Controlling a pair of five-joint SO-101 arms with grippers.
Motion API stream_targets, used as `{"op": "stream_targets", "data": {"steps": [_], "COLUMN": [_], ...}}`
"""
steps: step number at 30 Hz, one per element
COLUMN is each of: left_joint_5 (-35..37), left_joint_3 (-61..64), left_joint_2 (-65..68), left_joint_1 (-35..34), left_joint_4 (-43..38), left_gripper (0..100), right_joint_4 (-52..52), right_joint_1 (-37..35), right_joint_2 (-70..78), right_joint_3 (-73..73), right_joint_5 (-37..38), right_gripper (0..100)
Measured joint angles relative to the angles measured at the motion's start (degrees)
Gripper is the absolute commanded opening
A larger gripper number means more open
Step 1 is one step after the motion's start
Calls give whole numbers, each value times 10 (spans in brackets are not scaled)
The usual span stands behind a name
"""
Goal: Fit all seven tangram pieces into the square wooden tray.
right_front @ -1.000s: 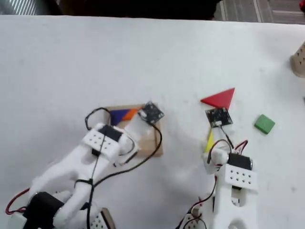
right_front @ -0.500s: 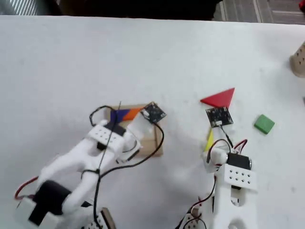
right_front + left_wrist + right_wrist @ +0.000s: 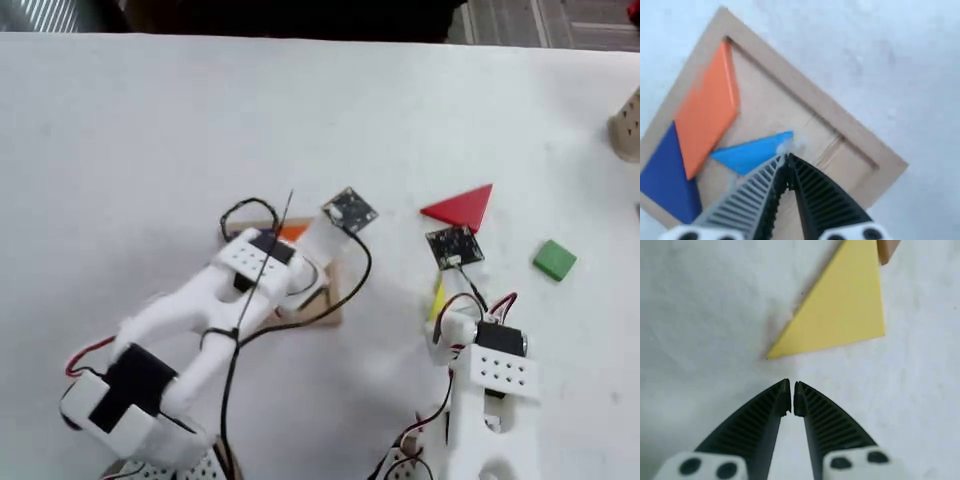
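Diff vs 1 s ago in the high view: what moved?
The left arm swung toward the right arm's side and farther out over the tray, covering more of it. Its end effector sits shut at the light blue triangle. The right arm, red triangle, green square and yellow triangle stayed put.

The square wooden tray (image 3: 805, 92) lies flat on the table (image 3: 150, 130), partly filled. An orange parallelogram (image 3: 707, 107) sits along one inner wall, with a dark blue triangle (image 3: 665, 175) touching its end. A light blue triangle (image 3: 752, 152) has one corner against the parallelogram. A yellow triangle (image 3: 840, 310), a red triangle (image 3: 462, 205) and a green square (image 3: 554, 259) lie outside the tray.
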Motion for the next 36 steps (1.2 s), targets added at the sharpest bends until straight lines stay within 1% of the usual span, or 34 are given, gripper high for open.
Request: {"op": "stream_targets", "data": {"steps": [5, 9, 14, 22, 28, 36], "left_joint_5": [78, 102, 104, 105, 61, 58], "left_joint_3": [-11, -55, -96, -89, -80, -79], "left_joint_2": [11, 57, 68, 68, 66, 65], "left_joint_1": [8, 5, -19, -98, -97, -98], "left_joint_4": [-84, -100, -80, -69, -32, 18], "left_gripper": [24, 24, 24, 24, 24, 24], "right_joint_4": [0, 0, 0, 0, -4, -5], "right_joint_1": [0, 0, 0, 0, 0, 0], "right_joint_2": [0, 0, 0, 0, 0, 0], "right_joint_3": [0, 0, 0, 0, 3, 3], "right_joint_5": [0, 0, 0, 0, 0, 0], "right_gripper": [20, 21, 21, 21, 21, 21]}}
